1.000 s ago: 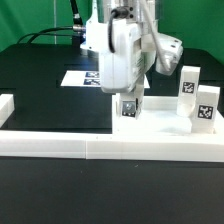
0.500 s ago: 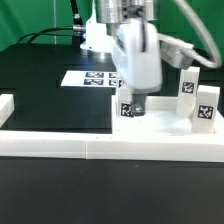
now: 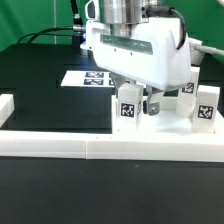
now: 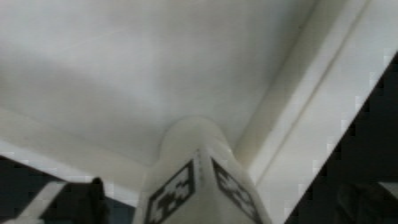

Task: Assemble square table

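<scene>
The square table's white slab (image 3: 168,126) lies flat behind the front wall, on the exterior view's right. One tagged white leg block (image 3: 127,108) stands upright at the slab's near left corner. My gripper (image 3: 139,105) hangs over it, pointing nearly straight down, with its jaws open and a dark finger (image 3: 152,103) just right of the leg. In the wrist view the leg (image 4: 196,185) rises between the spread fingers (image 4: 71,200), clear of them, with the slab (image 4: 143,80) filling the picture behind it. Two more legs (image 3: 190,85) (image 3: 207,108) stand at the slab's right side.
A long low white border wall (image 3: 100,148) runs along the front, with a short end piece (image 3: 6,106) at the exterior view's left. The marker board (image 3: 82,77) lies on the black table behind the arm. Cables trail at the back left.
The hand has turned in place about its upright axis and its jaws have spread apart, letting go of the leg. The leg stays upright at the slab's corner.
</scene>
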`<action>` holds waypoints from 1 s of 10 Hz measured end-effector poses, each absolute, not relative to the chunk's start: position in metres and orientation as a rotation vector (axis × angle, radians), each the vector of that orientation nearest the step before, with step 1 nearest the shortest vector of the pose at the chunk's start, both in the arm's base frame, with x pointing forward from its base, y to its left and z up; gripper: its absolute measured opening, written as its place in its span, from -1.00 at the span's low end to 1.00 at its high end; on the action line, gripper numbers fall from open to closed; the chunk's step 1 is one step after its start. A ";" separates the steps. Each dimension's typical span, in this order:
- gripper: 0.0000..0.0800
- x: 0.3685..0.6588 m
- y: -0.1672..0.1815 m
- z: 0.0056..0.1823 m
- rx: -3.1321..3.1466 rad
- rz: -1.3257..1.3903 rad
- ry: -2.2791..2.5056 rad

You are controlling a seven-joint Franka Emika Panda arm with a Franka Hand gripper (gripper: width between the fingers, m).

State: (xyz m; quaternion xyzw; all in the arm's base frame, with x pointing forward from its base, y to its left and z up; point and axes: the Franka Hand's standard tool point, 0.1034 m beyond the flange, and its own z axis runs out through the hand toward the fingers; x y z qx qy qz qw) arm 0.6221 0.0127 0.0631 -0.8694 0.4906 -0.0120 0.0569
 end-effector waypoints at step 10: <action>-0.27 0.626 0.007 0.067 -2.924 -0.080 1.062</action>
